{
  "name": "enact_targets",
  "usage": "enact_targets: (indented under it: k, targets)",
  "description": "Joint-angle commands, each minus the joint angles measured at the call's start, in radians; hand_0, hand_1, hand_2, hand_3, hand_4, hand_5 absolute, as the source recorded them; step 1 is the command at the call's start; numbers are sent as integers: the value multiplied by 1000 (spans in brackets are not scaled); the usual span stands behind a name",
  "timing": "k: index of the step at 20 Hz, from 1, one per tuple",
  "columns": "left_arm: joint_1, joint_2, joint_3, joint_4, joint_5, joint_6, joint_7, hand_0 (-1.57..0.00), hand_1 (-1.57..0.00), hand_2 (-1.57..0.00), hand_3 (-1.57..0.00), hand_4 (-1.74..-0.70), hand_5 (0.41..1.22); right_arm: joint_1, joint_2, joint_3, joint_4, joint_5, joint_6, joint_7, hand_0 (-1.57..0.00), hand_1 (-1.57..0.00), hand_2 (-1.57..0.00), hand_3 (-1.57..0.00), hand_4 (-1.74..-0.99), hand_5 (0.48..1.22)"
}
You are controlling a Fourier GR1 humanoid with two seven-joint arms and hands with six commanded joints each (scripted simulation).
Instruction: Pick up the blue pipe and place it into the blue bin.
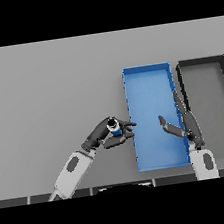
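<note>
Now left robot hand (103, 135) grips blue pipe (115, 128) beside blue bin (148, 86).

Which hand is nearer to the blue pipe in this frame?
Left. The left hand has its fingers curled round the blue pipe, just left of the blue bin. The right hand is open over the bin, apart from the pipe.

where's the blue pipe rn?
In the head view the blue pipe is held in the left hand, just left of the blue bin and near its left wall, not yet inside.
</note>
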Motion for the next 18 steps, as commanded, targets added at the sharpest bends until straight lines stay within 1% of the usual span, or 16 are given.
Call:
enact_targets:
  k: [1, 3, 5, 7, 8, 9, 10, 11, 12, 13, 15, 16, 17, 18]
  targets:
    - [4, 3, 6, 1, 0, -5, 5, -1566, -1567, -1568, -1568, -1467, 1220, 1, 2, 4, -3, 7, -4, -1, 1, 1, 1, 1, -1151, 643]
    - [10, -16, 1, 10, -21, 1, 17, -1568, -1569, -1569, -1569, -1466, 1220, 17, 4, 10, -28, 26, -20, 1, 1, 1, 1, 1, -1141, 643]
    - [4, -19, 20, 24, -16, -12, 10, -1569, -1569, -1570, -1570, -1466, 1220, 42, 4, 16, -65, 49, -39, 10, 1, 1, 1, 1, -1138, 643]
    - [2, -18, 26, 25, -29, -21, 9, -1570, -1570, -1570, -1570, -1466, 1220, 63, 13, 26, -98, 78, -64, 26, 1, 1, 1, 1, -1188, 643]
    - [5, -18, 26, 21, -31, -28, 12, -1570, -1570, -1570, -1570, -1466, 1220, 78, 3, 21, -125, 80, -65, 36, 1, 1, 1, 1, -1191, 642]
    - [5, -23, 24, 21, -39, -31, 12, -1570, -1570, -1570, -1570, -1467, 1220, 79, 4, 24, -134, 86, -69, 48, 1, 1, -2, 1, -1184, 642]
    - [11, -28, 24, 22, -39, -40, 5, -1570, -1570, -1571, -1571, -1467, 1220, 85, 6, 24, -144, 77, -65, 34, 1, 1, -20, 1, -1187, 642]
    - [2, -32, 32, 31, -42, -43, 5, -1571, -1571, -1571, -1571, -1467, 1221, 94, 5, 16, -164, 4, -18, -8, 1, -2, -41, 1, -1195, 648]
    - [2, -35, 34, 24, -39, -51, 7, -1571, -1571, -1571, -1571, -1467, 1221, 74, 2, 8, -177, -81, 35, 2, 1, -12, -67, 0, -1198, 641]
    - [13, -38, 34, 26, -38, -60, -1, -1571, -1571, -1571, -1571, -1467, 1221, 60, -20, 9, -213, -166, 102, 38, 1, -22, -89, -1, -1202, 624]
    - [17, -44, 37, 29, -48, -66, 3, -1571, -1571, -1571, -1571, -1467, 1221, 13, -78, 12, -257, -282, 197, 127, 1, -29, -120, -1, -1215, 607]
    - [19, -43, 41, 22, -51, -70, 0, -1571, -1571, -1571, -1571, -1467, 1221, -12, -102, 14, -284, -340, 228, 167, 1, -23, -118, -1, -1224, 600]
    - [13, -49, 44, 16, -49, -74, 15, -1571, -1571, -1571, -1571, -1467, 1221, -54, -129, 19, -301, -395, 259, 215, 1, -18, -117, 0, -1228, 588]
    - [18, -54, 46, 16, -50, -76, 19, -1571, -1571, -1571, -1571, -1467, 1221, -98, -145, 39, -319, -429, 277, 263, 1, -14, -111, 0, -1237, 577]
